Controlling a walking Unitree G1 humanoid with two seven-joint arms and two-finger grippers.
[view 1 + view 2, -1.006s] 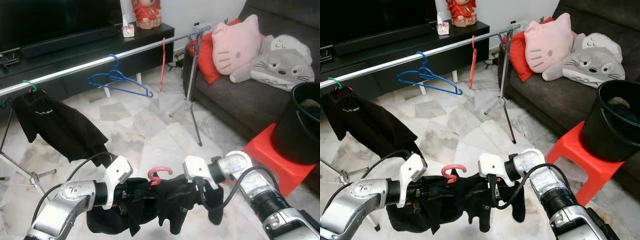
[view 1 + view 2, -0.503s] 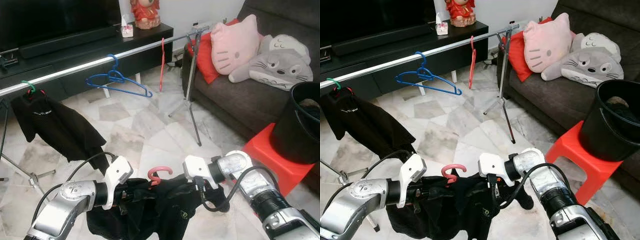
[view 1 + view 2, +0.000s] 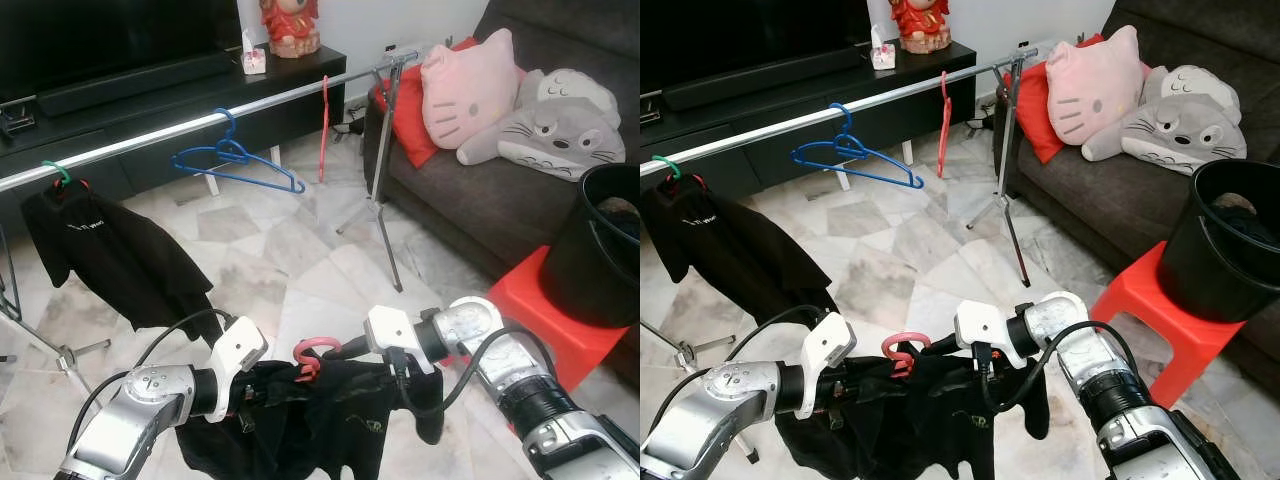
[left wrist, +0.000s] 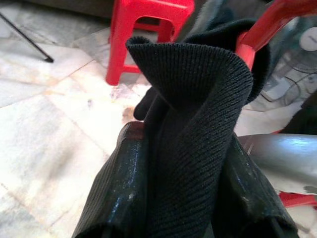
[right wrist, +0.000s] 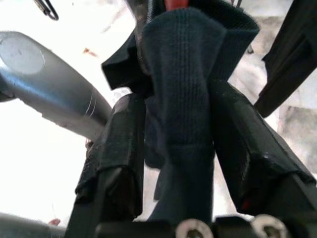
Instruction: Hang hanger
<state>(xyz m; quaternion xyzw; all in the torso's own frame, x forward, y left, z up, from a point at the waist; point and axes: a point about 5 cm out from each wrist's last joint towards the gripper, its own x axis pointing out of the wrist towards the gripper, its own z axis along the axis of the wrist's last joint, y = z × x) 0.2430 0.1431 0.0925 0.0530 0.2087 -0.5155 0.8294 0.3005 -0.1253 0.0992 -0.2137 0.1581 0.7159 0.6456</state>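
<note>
A black garment (image 3: 300,420) draped on a pink hanger (image 3: 312,352) is carried low in front of the robot, stretched between both arms over the marble floor (image 3: 290,260). The left gripper (image 4: 183,163) has its jaws pinched on a fold of the dark knit at one shoulder; the pink hook rises between the two grippers; the right gripper (image 5: 181,148) has its jaws open around the cloth at the other shoulder. Well beyond and above both jaws runs the silver rail (image 3: 200,122), carrying a black shirt (image 3: 110,255) at its left end, a blue hanger (image 3: 235,160) further along and a red hanger (image 3: 325,125) near the right post. The step in hand appears to be the carry toward the rail; the next move likely calls for lifting the load and guiding the hook over a bare stretch of rail.
</note>
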